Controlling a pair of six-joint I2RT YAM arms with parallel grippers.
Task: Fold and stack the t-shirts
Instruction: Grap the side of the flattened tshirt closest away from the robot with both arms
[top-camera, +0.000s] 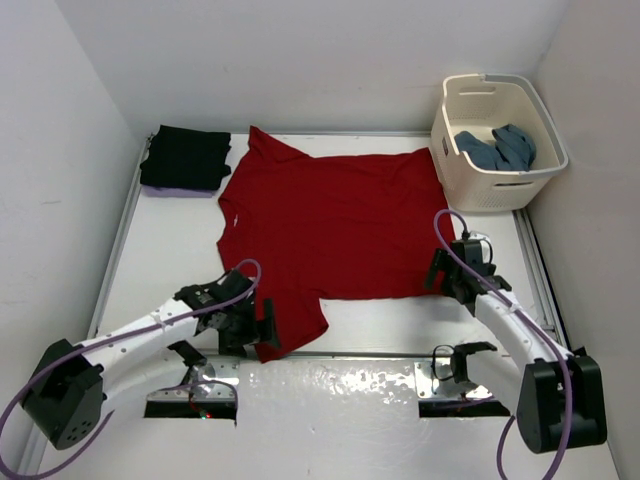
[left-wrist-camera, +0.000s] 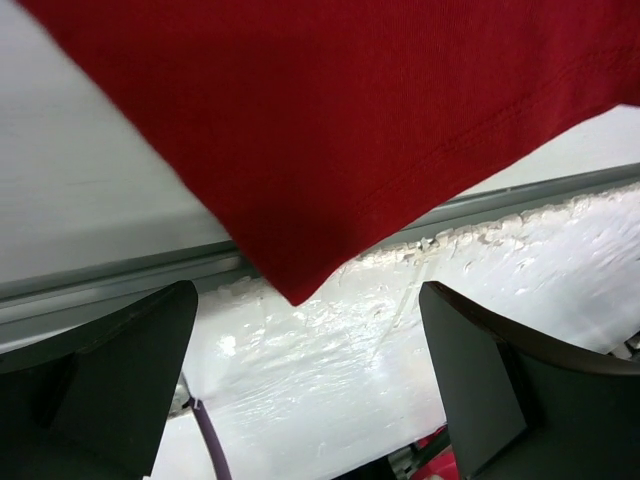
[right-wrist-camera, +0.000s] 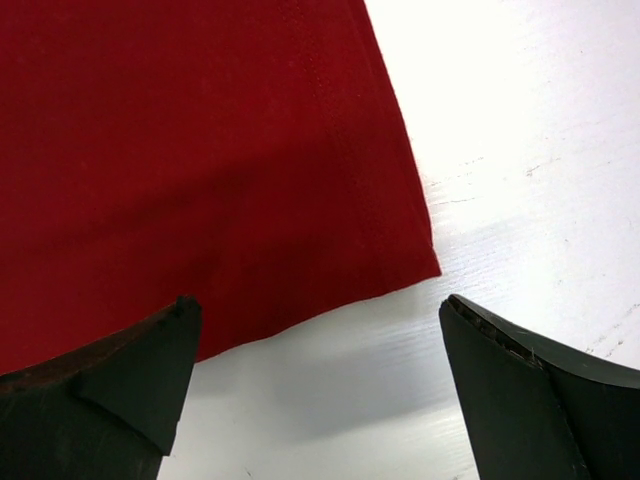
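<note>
The red t-shirt (top-camera: 330, 225) lies spread flat in the middle of the table; it also shows in the left wrist view (left-wrist-camera: 330, 110) and the right wrist view (right-wrist-camera: 190, 150). My left gripper (top-camera: 258, 328) is open and empty at the shirt's near left sleeve corner. My right gripper (top-camera: 447, 277) is open and empty at the shirt's near right hem corner. The black t-shirt (top-camera: 186, 157) lies folded at the far left on top of the lavender t-shirt (top-camera: 180, 190), of which only an edge shows. The teal t-shirt (top-camera: 498, 147) lies crumpled in the basket.
The cream laundry basket (top-camera: 452, 150) stands at the far right corner. White walls close in the table on three sides. A metal rail (top-camera: 380, 353) runs along the near edge, with crinkled white plastic (left-wrist-camera: 400, 340) below it.
</note>
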